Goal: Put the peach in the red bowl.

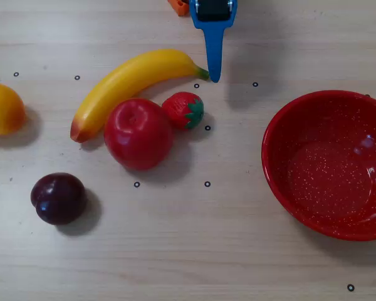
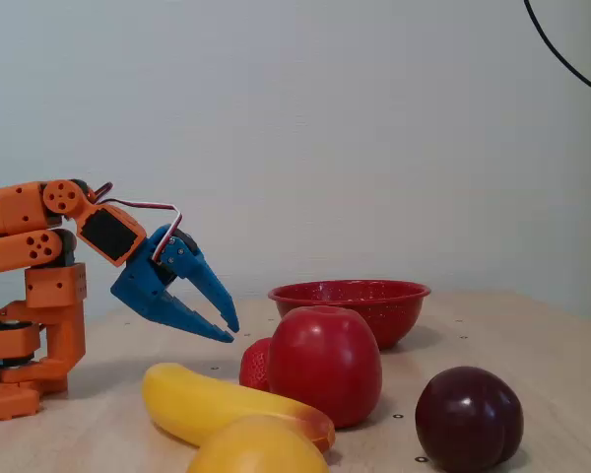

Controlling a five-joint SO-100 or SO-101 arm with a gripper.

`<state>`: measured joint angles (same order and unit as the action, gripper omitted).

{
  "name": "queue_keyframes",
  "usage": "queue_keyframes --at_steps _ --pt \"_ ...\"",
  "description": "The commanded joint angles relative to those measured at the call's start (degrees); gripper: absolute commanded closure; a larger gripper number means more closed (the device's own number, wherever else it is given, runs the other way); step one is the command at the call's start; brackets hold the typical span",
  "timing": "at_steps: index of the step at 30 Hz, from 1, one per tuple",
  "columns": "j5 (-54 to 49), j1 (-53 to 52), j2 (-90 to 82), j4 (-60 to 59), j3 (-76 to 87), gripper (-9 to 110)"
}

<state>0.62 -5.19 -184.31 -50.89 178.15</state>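
Observation:
The peach (image 1: pixel 3 110), yellow-orange, lies at the far left edge of the overhead view. In the fixed view it (image 2: pixel 256 448) is at the bottom front, partly cut off. The red bowl (image 1: pixel 329 163) with white speckles stands empty at the right, and at the back in the fixed view (image 2: pixel 350 296). My blue gripper (image 1: pixel 214 75) hangs above the table by the banana's green tip, far from the peach. In the fixed view the gripper (image 2: pixel 231 332) points down and forward, its jaws a little apart and empty.
A banana (image 1: pixel 131 81), a big red apple (image 1: pixel 138 133), a toy strawberry (image 1: pixel 183 110) and a dark plum (image 1: pixel 58 198) lie between the peach and the bowl. The orange arm base (image 2: pixel 30 296) stands at the left of the fixed view.

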Motion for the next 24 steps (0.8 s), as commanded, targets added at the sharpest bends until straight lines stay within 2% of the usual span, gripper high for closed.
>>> queue_keyframes --at_steps 1,16,24 --pt "-2.3 2.3 -0.7 0.4 0.5 101" --pt "-3.0 3.1 2.8 1.3 -0.8 101" --pt "-4.4 4.3 20.3 3.2 -18.2 101"
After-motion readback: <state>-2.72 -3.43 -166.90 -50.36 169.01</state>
